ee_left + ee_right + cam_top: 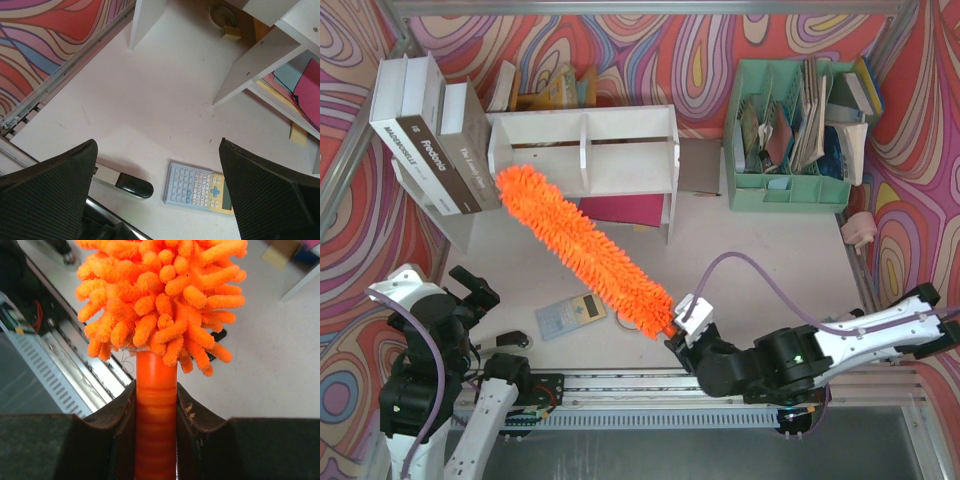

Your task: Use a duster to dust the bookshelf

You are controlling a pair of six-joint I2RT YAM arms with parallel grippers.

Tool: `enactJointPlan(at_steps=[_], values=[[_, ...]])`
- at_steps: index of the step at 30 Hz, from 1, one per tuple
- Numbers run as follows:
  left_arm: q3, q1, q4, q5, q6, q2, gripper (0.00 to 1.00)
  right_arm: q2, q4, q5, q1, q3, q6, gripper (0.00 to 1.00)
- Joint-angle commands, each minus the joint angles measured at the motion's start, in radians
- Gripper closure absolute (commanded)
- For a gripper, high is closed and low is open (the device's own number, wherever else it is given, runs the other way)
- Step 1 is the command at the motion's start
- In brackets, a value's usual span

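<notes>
Two arms in shot, only one is working. R gripper (156,396) is clamping the duster (582,245) by its orange plastic handle, w/ jaws pinching both sides of the stem just under the fluff. L gripper (158,150) is hanging wide open and holding nothing, parked well in front of the bookshelf (620,125), off its left front corner.

Duster is lying diagonal. Handle end is sitting well in front of the bookshelf's right half. Fluffy tip is reaching the bookshelf's left end, at the left compartment. Top view isn't showing whether fibres are actually touching wood.

Step in hand, my read: wiping the bookshelf w/ the duster head, and coverage is looking barely started. Doing it well prob means:
- laying the head flatter along the top board
- dragging it sideways w/ light pressure across both compartments, past the divider
- holding the wrist steady so the handle isn't twisting in the jaws

Grip is sitting at the far end of a long tool, so hard pushing is risking slip or shoving the bookshelf back.

Other stuff, relative to the bookshelf:
- big books (435,150) are leaning at its left side, just beside the duster tip. That's the main knock risk.
- calculator (570,315) is lying in front, under the duster's line.
- dark-tipped tool (132,186) is lying near the calculator; type is unclear.
- maroon sheet (620,210) is lying underneath.
- thin books (555,90) are standing behind.
- mint-green organizer (785,190) is standing to the right, apart and not blocking.
</notes>
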Motion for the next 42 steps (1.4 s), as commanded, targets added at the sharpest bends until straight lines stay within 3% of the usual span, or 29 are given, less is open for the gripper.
enactJointPlan(at_steps=[1,4,12,14,19,24,27,32,38,42], values=[[-0.012,0.008,0.009,-0.005,0.011,0.014,0.02,-0.094,0.01,0.163,0.004,0.077,-0.049,1.0],[-0.012,0.008,0.008,-0.006,0.011,0.013,0.02,-0.147,0.034,0.209,0.003,0.09,-0.073,1.0],[-0.013,0.008,0.009,-0.006,0.011,0.014,0.02,-0.164,-0.153,0.391,0.003,0.221,0.05,1.0],[-0.014,0.008,0.009,-0.006,0.011,0.015,0.02,-0.154,-0.24,0.448,0.004,0.255,0.14,1.0],[-0.014,0.008,0.011,-0.004,0.012,0.015,0.02,-0.142,-0.604,0.531,0.004,0.337,0.577,1.0],[-0.014,0.009,0.013,-0.001,0.014,0.017,0.02,-0.158,-0.666,0.533,0.003,0.312,0.669,1.0],[-0.014,0.01,0.013,0.003,0.014,0.018,0.02,-0.154,-0.83,0.518,0.0,0.298,0.876,1.0],[-0.014,0.013,0.016,0.008,0.017,0.021,0.02,-0.134,-0.835,0.459,-0.02,0.241,0.932,1.0],[-0.014,0.014,0.017,0.014,0.018,0.026,0.02,-0.059,-0.836,0.422,-0.131,0.236,0.902,1.0],[-0.015,0.015,0.018,0.014,0.018,0.024,0.02,-0.046,-0.637,0.399,-0.226,0.228,0.637,1.0]])
